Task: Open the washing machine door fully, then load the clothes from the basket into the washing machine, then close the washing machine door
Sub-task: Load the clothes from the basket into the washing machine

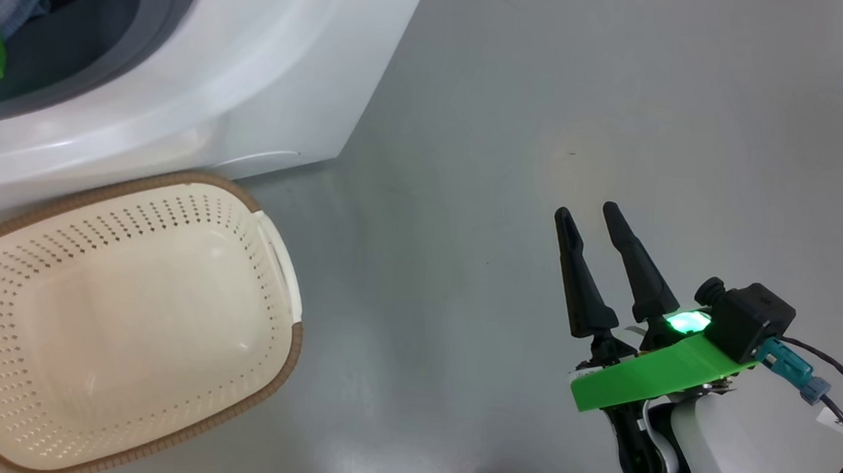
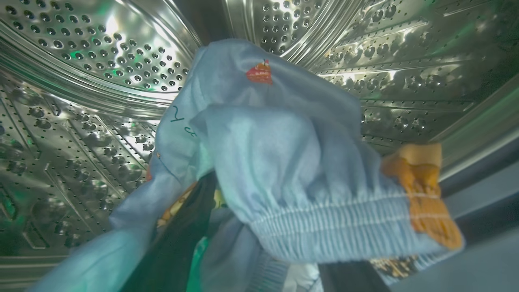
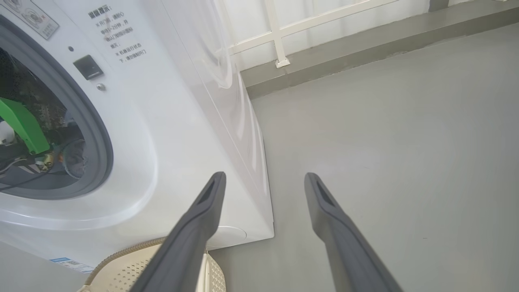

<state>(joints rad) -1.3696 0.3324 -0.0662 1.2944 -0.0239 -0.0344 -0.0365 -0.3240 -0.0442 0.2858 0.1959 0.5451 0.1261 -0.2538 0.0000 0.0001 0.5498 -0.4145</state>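
Left gripper [image 2: 259,259] in washing machine drum [image 2: 101,52], fingers [image 2: 178,243] spread, light blue clothes [image 2: 284,170] draped over them; right gripper [image 1: 586,209] open above floor [image 1: 550,90].

Grey floor [image 3: 385,121] is spreading under the right pincer [image 3: 263,178]; beyond it, a white railing [image 3: 275,32] is standing on a ledge [image 3: 344,52].

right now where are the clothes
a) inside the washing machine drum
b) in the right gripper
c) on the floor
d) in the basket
a: in the left wrist view the clothes are inside the steel drum, and in the head view the basket holds nothing.
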